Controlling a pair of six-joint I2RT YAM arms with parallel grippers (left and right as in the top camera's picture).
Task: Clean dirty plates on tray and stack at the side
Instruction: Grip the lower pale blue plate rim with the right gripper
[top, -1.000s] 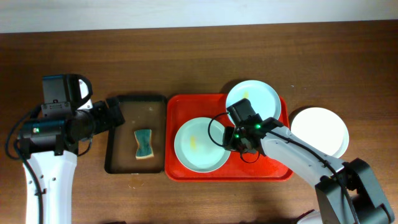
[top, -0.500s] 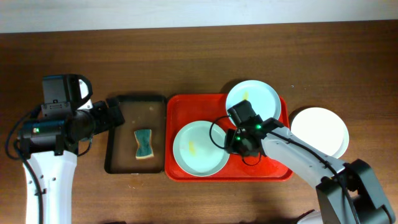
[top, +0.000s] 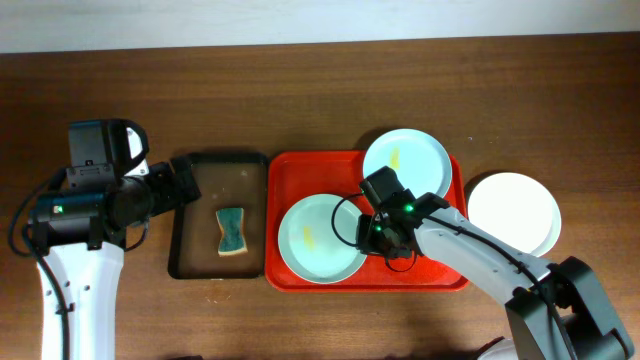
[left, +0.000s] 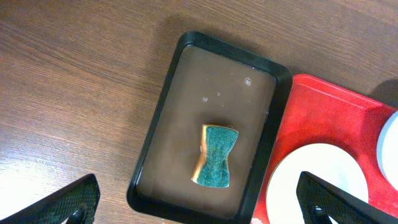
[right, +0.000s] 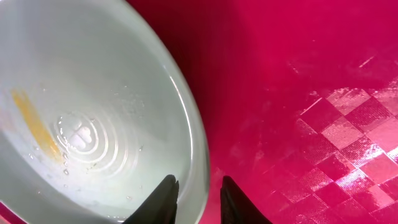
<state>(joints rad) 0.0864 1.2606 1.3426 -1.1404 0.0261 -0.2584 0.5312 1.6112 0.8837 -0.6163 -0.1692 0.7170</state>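
Observation:
The red tray (top: 290, 165) holds two plates. The nearer plate (top: 315, 238) has a yellow smear and water drops, as the right wrist view (right: 93, 112) shows. The far plate (top: 405, 160) has a small yellow smear. A third, clean white plate (top: 515, 210) sits on the table to the right of the tray. My right gripper (top: 372, 228) straddles the nearer plate's right rim, fingers close together, one inside and one outside (right: 199, 186). My left gripper (top: 185, 185) is open and empty above the black tray (left: 198, 186).
A black tray (top: 195, 200) with shallow water and a green-and-yellow sponge (top: 232, 230) lies left of the red tray; both show in the left wrist view, the sponge (left: 216, 155) in the tray's middle. The table is brown wood.
My right gripper has shifted slightly left and toward the front, and the nearer plate has shifted a little with it. The left arm has not moved.

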